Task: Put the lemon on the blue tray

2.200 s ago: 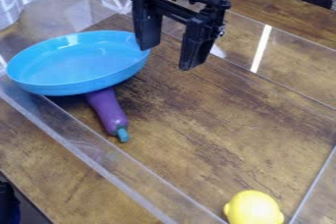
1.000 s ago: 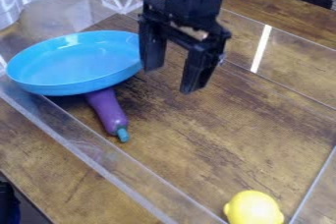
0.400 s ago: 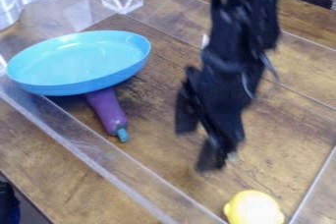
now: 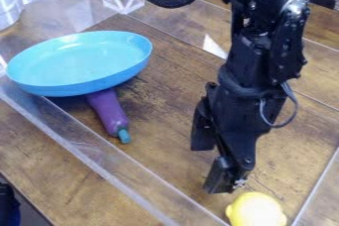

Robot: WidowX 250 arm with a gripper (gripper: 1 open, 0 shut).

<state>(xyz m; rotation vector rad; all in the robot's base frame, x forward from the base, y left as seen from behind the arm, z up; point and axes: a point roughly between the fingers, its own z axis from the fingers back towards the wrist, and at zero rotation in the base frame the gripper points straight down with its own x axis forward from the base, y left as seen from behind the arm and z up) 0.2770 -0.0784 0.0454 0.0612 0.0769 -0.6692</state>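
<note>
The lemon (image 4: 256, 211), small and bright yellow, lies on the wooden table at the bottom edge of the camera view, right of centre. My black gripper (image 4: 213, 160) hangs just above and to the left of it, open, with nothing between its fingers. One fingertip (image 4: 225, 178) stands close to the lemon's upper left; whether it touches is unclear. The blue tray (image 4: 77, 60), a wide shallow round dish, rests at the left with nothing in it.
A purple eggplant (image 4: 110, 114) with a teal stem lies partly under the tray's near rim. A clear plastic wall (image 4: 93, 156) runs diagonally along the table's front left. The arm (image 4: 269, 42) rises to the upper right.
The arm has swung from above the table's middle, beside the tray, down and to the right toward the lemon. The gripper stayed open. Lemon, tray and eggplant have not moved.
</note>
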